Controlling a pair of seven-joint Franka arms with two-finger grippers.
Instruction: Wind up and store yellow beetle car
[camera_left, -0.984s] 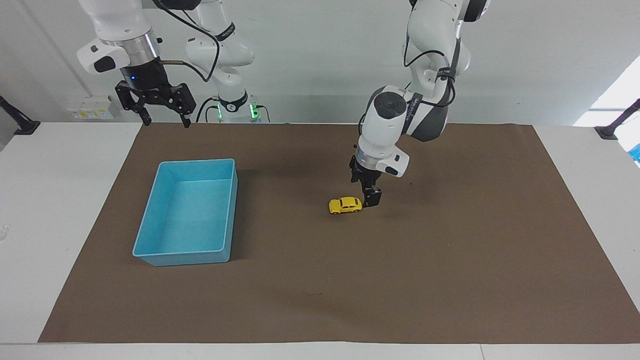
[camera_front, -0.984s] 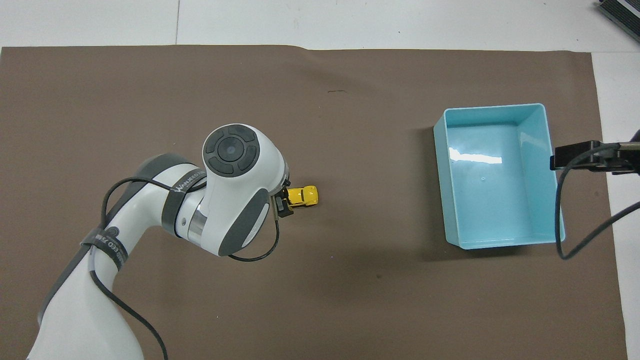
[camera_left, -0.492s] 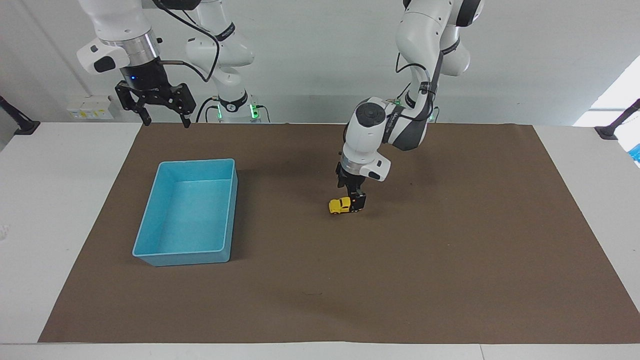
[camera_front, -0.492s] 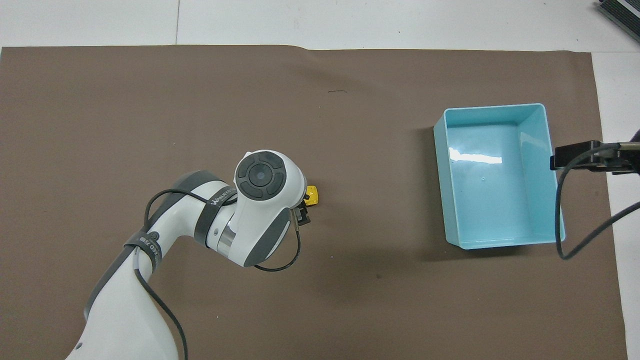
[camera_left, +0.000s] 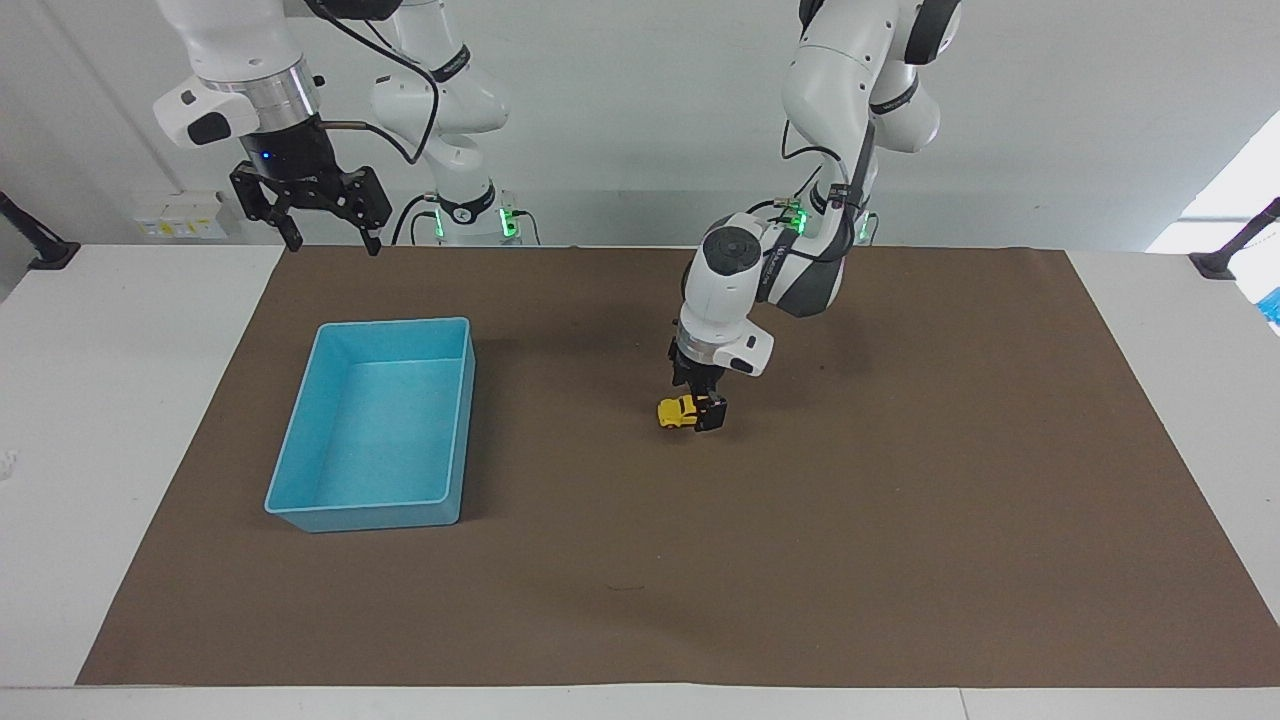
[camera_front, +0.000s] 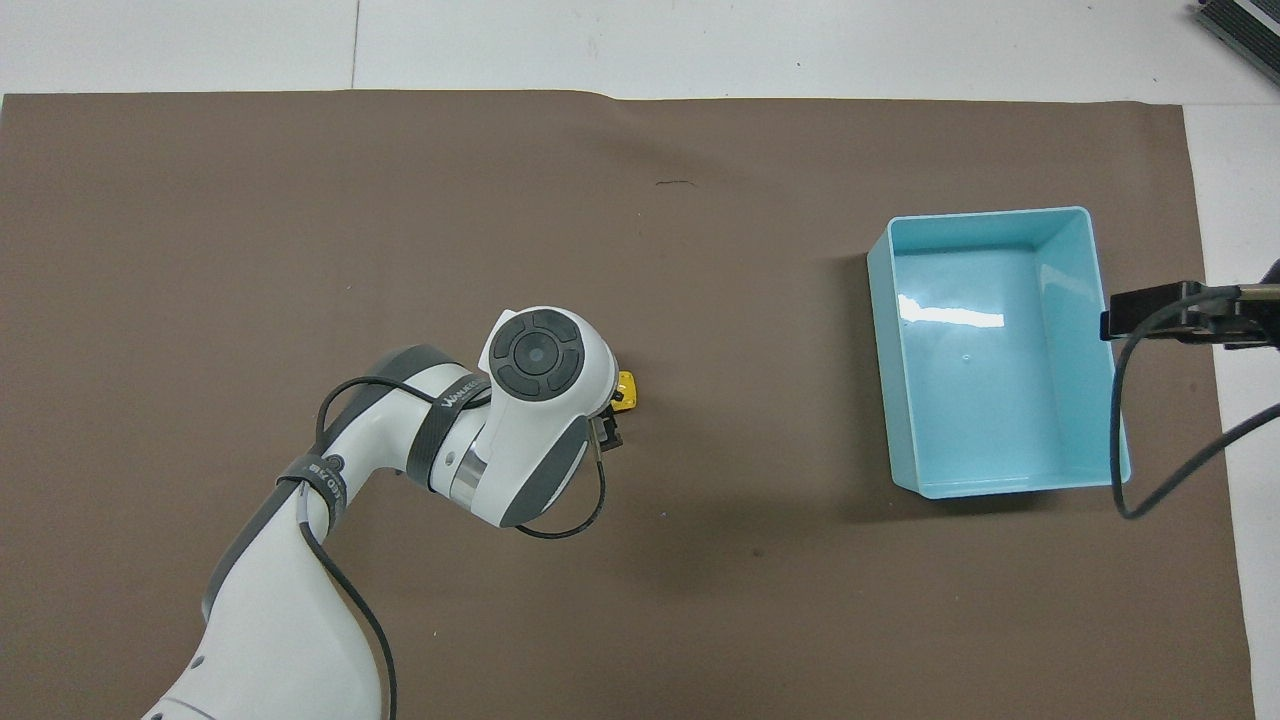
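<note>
Left claw (camera_left: 706, 411) now straddles yellow beetle car (camera_left: 676, 412), half hiding it.

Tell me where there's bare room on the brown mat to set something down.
Bare mat lies between the blue bin and the yellow beetle car, and from the car toward the left arm's end. It is crowded only at the car, where the left gripper sits.

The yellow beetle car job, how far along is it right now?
Early. The yellow beetle car sits on the brown mat, with the left gripper down around its end, grasp not confirmed. The blue bin is empty, so winding and storing remain. The right gripper waits open above the mat's edge near the bin.
</note>
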